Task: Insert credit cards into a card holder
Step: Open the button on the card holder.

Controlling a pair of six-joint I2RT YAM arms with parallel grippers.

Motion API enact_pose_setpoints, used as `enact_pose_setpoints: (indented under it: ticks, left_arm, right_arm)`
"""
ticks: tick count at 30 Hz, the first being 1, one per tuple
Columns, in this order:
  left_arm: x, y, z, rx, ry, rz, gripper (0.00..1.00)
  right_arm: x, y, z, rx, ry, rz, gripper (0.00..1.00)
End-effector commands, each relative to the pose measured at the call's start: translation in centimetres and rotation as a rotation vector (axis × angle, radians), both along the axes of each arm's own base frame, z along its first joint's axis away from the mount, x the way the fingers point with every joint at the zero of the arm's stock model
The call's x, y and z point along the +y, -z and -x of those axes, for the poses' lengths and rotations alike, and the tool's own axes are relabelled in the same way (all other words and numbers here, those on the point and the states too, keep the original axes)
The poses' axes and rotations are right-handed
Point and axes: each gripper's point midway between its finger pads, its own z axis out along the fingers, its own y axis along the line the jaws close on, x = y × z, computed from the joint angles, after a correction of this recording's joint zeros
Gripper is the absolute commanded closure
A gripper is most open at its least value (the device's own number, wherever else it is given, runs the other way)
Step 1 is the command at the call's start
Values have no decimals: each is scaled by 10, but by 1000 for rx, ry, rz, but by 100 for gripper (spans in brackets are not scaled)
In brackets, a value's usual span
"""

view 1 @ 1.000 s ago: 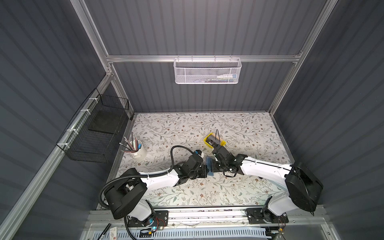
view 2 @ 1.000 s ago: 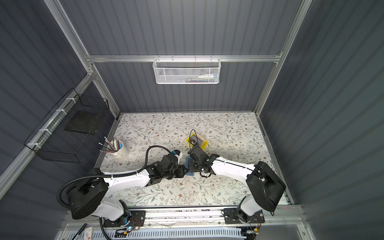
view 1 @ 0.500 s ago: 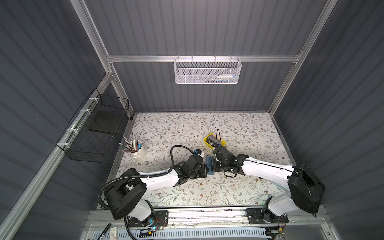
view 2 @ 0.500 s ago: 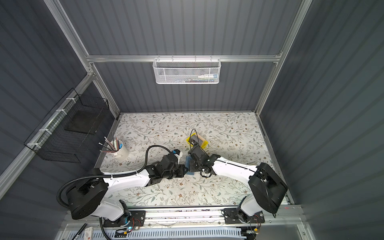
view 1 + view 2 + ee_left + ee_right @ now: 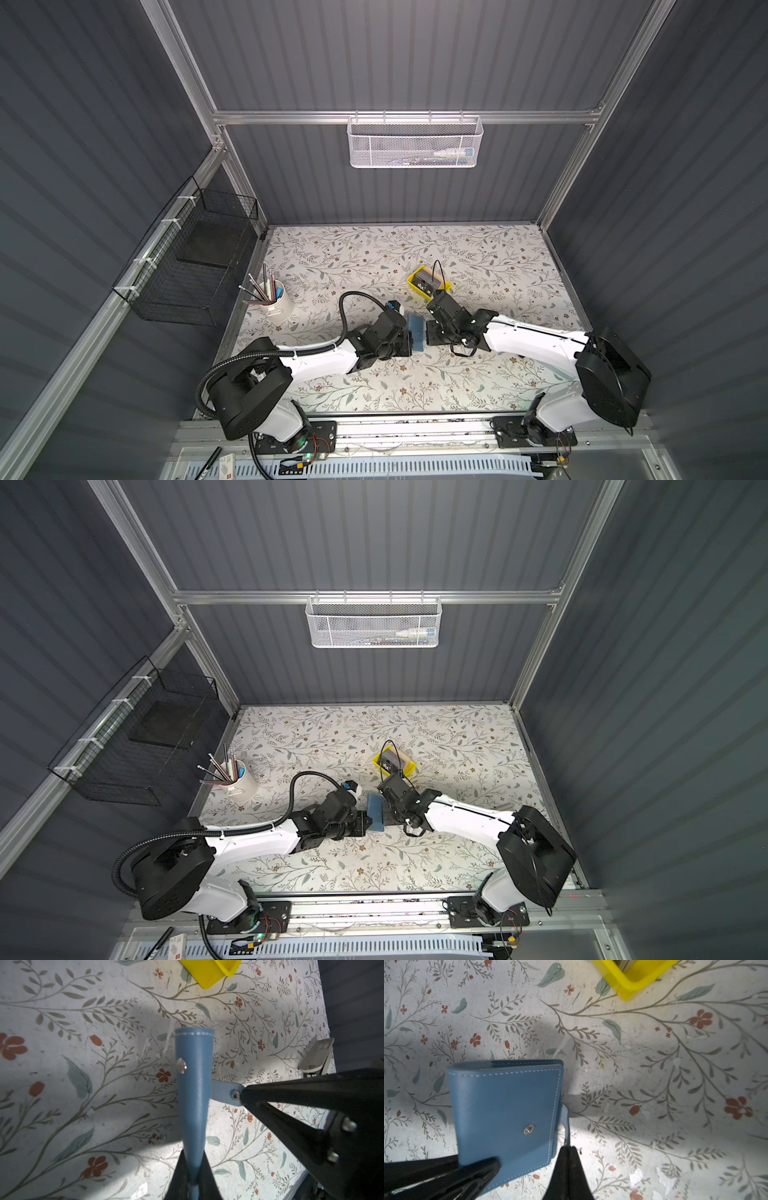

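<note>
Left end effector: black fingers clamped tight on one edge of the small blue leather-like card holder. Right end effector: fully closed, pinching the holder's blue snap tab strap, which is unfastened and stands out sideways. Card holder: folded shut, held between both arms near the middle of the floral-patterned surface, toward its front edge; contact with the surface not discernible. Black credit cards with white lettering: inside the yellow plastic tray, just behind the holder.
</note>
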Motion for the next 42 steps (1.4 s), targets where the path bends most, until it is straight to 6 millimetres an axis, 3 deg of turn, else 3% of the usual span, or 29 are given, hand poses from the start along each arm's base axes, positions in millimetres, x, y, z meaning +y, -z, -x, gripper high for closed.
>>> enact_pose_setpoints:
  ticks: [1, 5, 12, 17, 21, 33, 42]
  left_arm:
    - [4, -4, 0, -7, -11, -8, 93]
    - [1, 0, 2, 18, -12, 2, 89]
    - [22, 20, -1, 92, -112, 5, 78]
    - [16, 33, 0, 144, -104, 38, 73]
    - [15, 38, -1, 154, -112, 43, 63]
    - [1, 10, 2, 103, -34, 143, 38]
    - [-7, 0, 2, 83, -8, 207, 20]
  right_arm:
    - [-6, -2, 2, -11, 11, 3, 100]
    - [0, -11, 3, -35, -18, -37, 100]
    - [-1, -21, 9, -56, -42, -51, 100]
    - [-1, -23, 13, -56, -59, -53, 100]
    - [-1, -24, 16, -59, -64, -51, 100]
    - [1, -36, 16, -86, -74, -51, 100]
    - [4, -52, 20, -125, -92, -64, 100]
